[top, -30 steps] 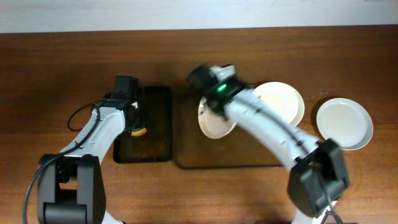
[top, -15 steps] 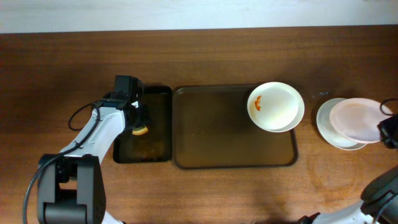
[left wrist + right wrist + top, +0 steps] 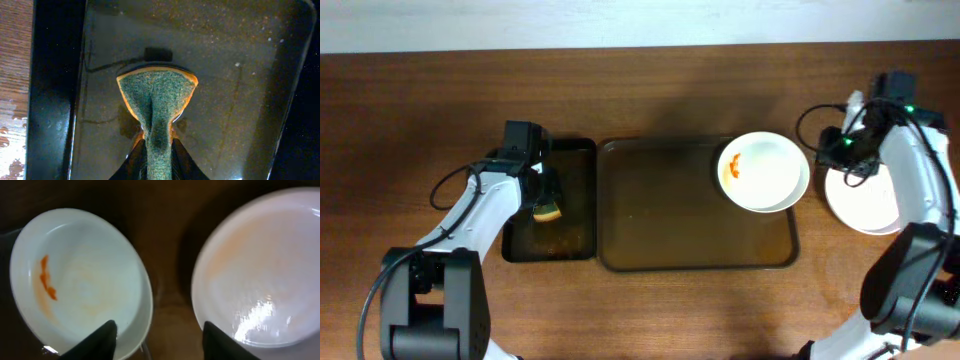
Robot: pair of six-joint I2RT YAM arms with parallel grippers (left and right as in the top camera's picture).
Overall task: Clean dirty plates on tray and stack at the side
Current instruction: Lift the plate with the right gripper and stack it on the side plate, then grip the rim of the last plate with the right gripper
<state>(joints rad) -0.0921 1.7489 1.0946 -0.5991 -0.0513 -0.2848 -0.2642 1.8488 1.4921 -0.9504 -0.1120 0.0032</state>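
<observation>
The dirty plate sits in the upper right corner of the tray at the middle of the overhead frame. Its rim overlaps the tray's right edge. An orange smear marks the plate's left side. Just right of the tray, a clean plate rests on another plate.

The right fingers are spread wide and hold nothing. They hover over the gap between the dirty plate and the stack. In the wrist view the dirty plate fills the left of the frame and the clean plate the right.

The left fingers are closed narrow on a sponge, pinching its lower end at the bottom of the wrist frame. The sponge's green face is up, with an orange edge around it. It hangs over the small tray, a dark, wet, speckled one just left of the tray. Whether the sponge touches the small tray, I cannot tell.
</observation>
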